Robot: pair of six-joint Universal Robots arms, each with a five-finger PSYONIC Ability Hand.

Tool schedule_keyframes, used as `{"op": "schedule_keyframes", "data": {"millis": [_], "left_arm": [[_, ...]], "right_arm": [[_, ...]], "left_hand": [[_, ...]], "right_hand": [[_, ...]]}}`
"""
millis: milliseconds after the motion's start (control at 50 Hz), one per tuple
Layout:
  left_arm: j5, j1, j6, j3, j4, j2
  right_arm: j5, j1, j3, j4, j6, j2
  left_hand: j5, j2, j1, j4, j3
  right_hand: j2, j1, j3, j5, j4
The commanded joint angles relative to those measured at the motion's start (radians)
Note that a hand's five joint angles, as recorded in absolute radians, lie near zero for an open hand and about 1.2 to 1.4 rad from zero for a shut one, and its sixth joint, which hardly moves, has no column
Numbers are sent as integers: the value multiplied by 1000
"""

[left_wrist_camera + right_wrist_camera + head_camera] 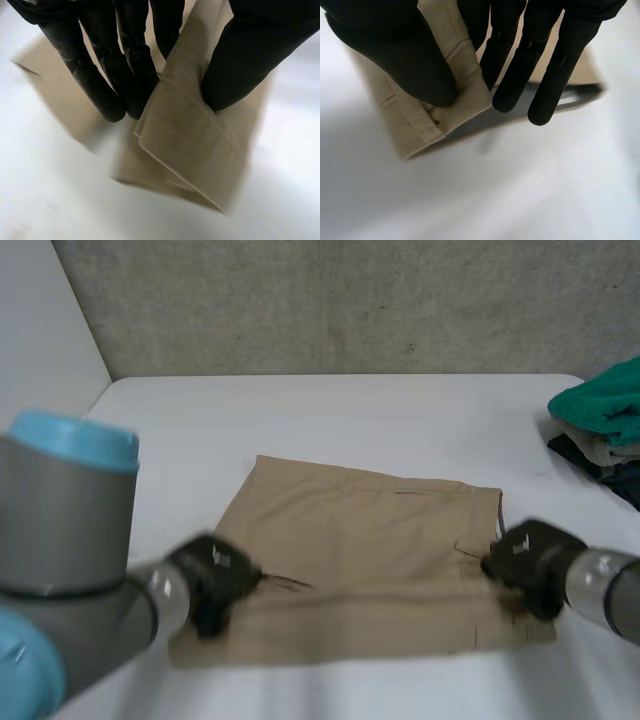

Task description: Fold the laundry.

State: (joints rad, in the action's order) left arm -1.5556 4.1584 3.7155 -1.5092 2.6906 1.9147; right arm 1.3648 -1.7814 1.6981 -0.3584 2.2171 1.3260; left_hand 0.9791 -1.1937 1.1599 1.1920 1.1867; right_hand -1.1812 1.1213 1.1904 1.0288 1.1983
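Tan shorts (pixel 360 550) lie folded flat in the middle of the white table (pixel 330 410). My left hand (pixel 212 578) is at their left edge, thumb on top and fingers (pixel 107 102) underneath, pinching a lifted layer of the tan cloth (pixel 185 135). My right hand (pixel 525 553) is at the right edge by the waistband. Its thumb (pixel 405 60) presses a seamed corner of the shorts (pixel 427 122) against its fingers (pixel 512 82), and that corner is raised off the table.
A pile of folded clothes (pixel 605 425), green on top, sits at the table's far right edge. A grey wall (pixel 350 300) rises behind the table. Bare table surface lies in front of and behind the shorts.
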Motion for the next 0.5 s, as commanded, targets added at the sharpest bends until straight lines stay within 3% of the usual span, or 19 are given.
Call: {"op": "schedule_keyframes", "data": {"millis": [20,160,260,280,300,320,380,400,500], "left_arm": [[-11,6,-25,390,100,199],[-30,6,-20,800,133,473],[-60,3,-20,1030,114,651],[-60,2,-22,1055,107,671],[-61,-1,-17,1075,103,691],[-67,-9,-11,1107,100,719],[-76,-20,-9,1130,110,736],[-93,-21,-11,1127,130,734],[-106,-35,-40,1049,150,646]], "right_arm": [[51,-44,-155,244,183,-109],[161,-58,-314,461,228,-269],[175,-82,-414,602,243,-418],[175,-84,-434,618,242,-444],[177,-87,-455,631,240,-471],[195,-93,-498,630,230,-513],[249,-96,-554,578,227,-544],[279,-96,-578,529,239,-544],[275,-93,-586,333,349,-486]], "left_hand": [[243,-203,236,204,210],[243,-203,236,204,210],[243,-203,236,204,210],[243,-203,236,204,210],[243,-203,236,204,210],[-48,88,-54,-86,-81],[-618,658,-624,-656,-651],[-979,1019,-985,-1017,-1012],[-979,1019,-985,-1017,-1012]], "right_hand": [[-215,275,206,193,198],[-215,275,206,193,198],[-215,275,206,193,198],[-101,161,92,79,84],[225,-165,-235,-247,-242],[537,-477,-546,-559,-554],[689,-629,-698,-711,-706],[1007,-947,-1016,-1029,-1024],[1007,-947,-1016,-1029,-1024]]}}
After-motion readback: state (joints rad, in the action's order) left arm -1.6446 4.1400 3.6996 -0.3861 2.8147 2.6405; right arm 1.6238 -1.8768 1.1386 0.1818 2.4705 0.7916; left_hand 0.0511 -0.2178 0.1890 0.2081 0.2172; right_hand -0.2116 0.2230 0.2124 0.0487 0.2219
